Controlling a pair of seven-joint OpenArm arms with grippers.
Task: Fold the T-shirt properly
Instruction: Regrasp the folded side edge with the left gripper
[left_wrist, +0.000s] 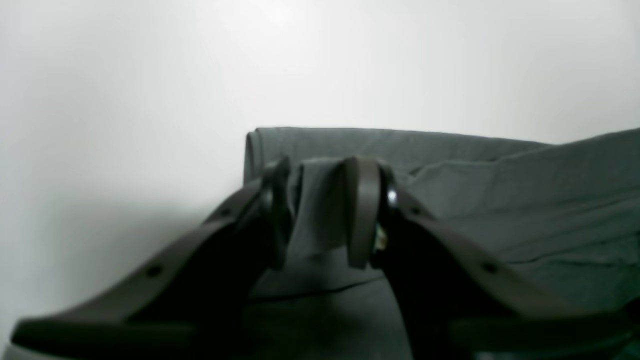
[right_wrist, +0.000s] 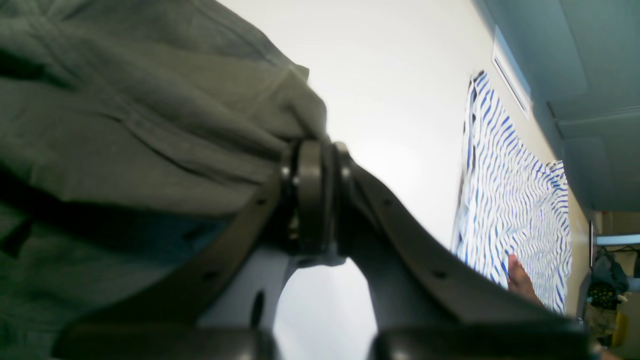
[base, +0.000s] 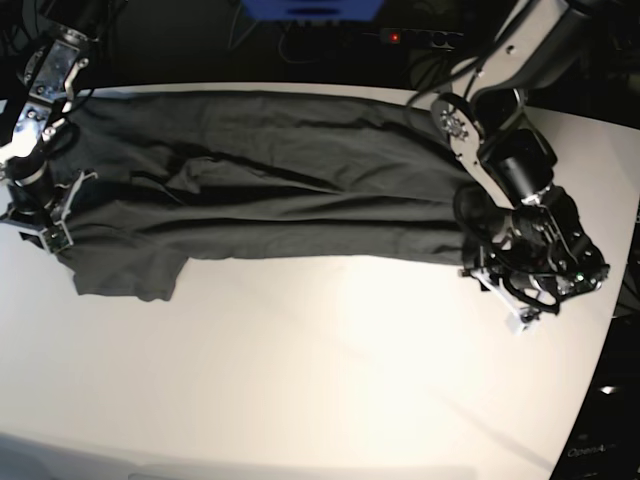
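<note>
The plain dark grey short-sleeved cotton T-shirt (base: 270, 190) lies spread lengthwise along the far half of the white worktop (base: 330, 370), already narrowed into a long band, with one sleeve hanging out toward the near side at the right arm's end. The left claw (left_wrist: 320, 212) sits at the shirt's hem end, and in the left wrist view a raised fold of the grey cloth stands between its two dark jaws, which are close about it; whether they have fully clamped I cannot tell. The right claw (right_wrist: 315, 200) sits at the shirt's opposite, shoulder end with its jaws pressed together, and bunched grey cloth appears pinched at their tips. Beyond the shirt in the right wrist view lies a blue-and-white striped cloth (right_wrist: 515, 200) with a person's hand (right_wrist: 520, 280) on it. The step in hand looks like gripping both ends for a crosswise fold. The next move would call for a firm hold at the hem end, then lifting both ends evenly so the band stays taut and the loose sleeve does not drag out of line.
</note>
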